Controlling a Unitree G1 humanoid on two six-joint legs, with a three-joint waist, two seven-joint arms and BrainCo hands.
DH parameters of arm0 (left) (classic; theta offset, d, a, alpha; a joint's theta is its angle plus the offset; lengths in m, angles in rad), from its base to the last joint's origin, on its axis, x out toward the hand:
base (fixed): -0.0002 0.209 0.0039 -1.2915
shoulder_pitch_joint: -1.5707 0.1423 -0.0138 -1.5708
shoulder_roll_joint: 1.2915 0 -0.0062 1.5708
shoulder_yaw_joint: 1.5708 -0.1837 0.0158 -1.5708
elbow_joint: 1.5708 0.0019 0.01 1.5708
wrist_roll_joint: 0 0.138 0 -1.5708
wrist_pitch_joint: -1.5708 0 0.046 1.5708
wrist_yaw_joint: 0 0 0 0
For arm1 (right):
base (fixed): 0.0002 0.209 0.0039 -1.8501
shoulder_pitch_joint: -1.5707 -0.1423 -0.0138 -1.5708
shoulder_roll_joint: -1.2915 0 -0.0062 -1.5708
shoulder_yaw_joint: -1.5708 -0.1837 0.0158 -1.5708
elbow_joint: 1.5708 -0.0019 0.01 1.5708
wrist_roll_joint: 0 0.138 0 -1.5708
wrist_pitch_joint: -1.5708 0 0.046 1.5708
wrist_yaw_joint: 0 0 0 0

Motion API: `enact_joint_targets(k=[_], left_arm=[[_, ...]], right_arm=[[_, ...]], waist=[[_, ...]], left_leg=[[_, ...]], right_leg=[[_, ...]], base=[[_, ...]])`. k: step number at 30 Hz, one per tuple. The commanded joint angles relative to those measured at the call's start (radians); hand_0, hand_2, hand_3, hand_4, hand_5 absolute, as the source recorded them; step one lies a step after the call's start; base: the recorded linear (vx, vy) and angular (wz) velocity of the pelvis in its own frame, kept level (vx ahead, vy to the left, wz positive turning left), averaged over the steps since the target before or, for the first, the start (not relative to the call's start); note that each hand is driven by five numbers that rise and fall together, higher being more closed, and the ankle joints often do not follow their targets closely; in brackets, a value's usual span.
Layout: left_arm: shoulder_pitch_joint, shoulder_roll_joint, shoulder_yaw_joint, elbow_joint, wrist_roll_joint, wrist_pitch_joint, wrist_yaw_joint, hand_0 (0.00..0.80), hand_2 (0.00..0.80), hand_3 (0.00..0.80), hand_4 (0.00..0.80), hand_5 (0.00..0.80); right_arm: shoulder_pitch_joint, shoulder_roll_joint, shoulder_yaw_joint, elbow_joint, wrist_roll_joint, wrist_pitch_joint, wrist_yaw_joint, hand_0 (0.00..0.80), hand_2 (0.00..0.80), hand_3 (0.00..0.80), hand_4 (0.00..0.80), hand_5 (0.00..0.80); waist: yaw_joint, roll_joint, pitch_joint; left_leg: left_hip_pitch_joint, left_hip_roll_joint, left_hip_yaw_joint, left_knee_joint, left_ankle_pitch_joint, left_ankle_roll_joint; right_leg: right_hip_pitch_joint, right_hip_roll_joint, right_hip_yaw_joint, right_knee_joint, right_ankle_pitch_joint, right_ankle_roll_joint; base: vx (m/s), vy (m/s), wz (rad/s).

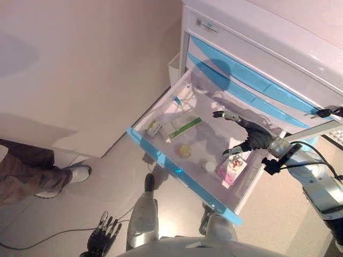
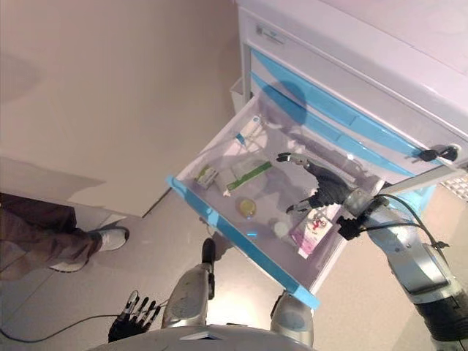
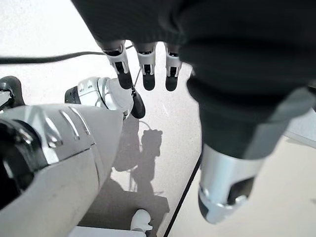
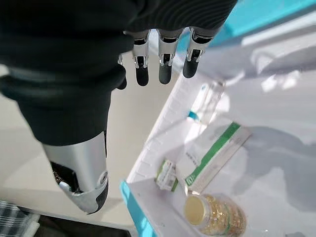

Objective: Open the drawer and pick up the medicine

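The white drawer (image 1: 151, 114) with a blue front (image 1: 177, 170) stands pulled out from the cabinet (image 1: 257, 48). Inside lie a white box with a green stripe (image 1: 185, 128), a small green-and-white box (image 1: 154, 127), a tube-like pack (image 1: 184, 95), a yellow-lidded jar (image 1: 185, 151), a white round lid (image 1: 209, 167) and a pink-and-white box (image 1: 233, 168). My right hand (image 1: 252, 134) hovers open over the drawer's right part, just above the pink-and-white box, holding nothing. The right wrist view shows the striped box (image 4: 212, 155) and jar (image 4: 212, 212) past its straight fingers (image 4: 165, 61). My left hand (image 1: 103, 235) hangs open low by my side.
A white bin (image 1: 174, 67) hangs on the cabinet's left side. Blue-fronted drawers (image 1: 252, 83) above are closed. A person's leg and white shoe (image 1: 69, 174) stand on the floor at the left. A large pale panel (image 1: 69, 75) fills the left of the view.
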Motion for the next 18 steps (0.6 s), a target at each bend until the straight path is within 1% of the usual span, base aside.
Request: enact_joint_targets(k=[1, 8, 18], left_arm=[[-0.009, 0.044, -0.03, -0.022, -0.019, -0.038, 0.009, 0.0, 0.0, 0.0, 0.0, 0.0], [-0.022, 0.039, -0.045, -0.034, -0.023, -0.038, 0.016, 0.0, 0.0, 0.0, 0.0, 0.0], [-0.035, 0.029, -0.072, -0.046, -0.033, -0.046, 0.018, 0.0, 0.0, 0.0, 0.0, 0.0]], right_arm=[[-0.083, 0.017, 0.037, -0.011, -0.032, 0.011, -0.077, 0.0, 0.0, 0.0, 0.0, 0.0], [-0.18, 0.04, 0.132, 0.061, -0.094, 0.05, -0.113, 0.0, 0.0, 0.0, 0.0, 0.0], [-0.264, 0.066, 0.261, 0.162, -0.177, 0.101, -0.105, 0.0, 0.0, 0.0, 0.0, 0.0]], waist=[[0.033, -0.01, 0.009], [0.057, 0.007, 0.035], [0.075, 0.019, 0.059]], left_leg=[[0.016, 0.002, 0.002, 0.082, -0.085, 0.031], [-0.012, -0.013, -0.018, 0.099, -0.083, 0.033], [-0.039, -0.023, -0.022, 0.124, -0.086, 0.037]], right_leg=[[-0.102, -0.036, 0.031, 0.086, 0.051, -0.007], [-0.125, -0.05, 0.017, 0.109, 0.049, -0.011], [-0.149, -0.065, 0.005, 0.134, 0.046, -0.017]], base=[[-0.045, 0.022, 0.1], [-0.031, 0.026, 0.07], [-0.018, 0.023, 0.07]])
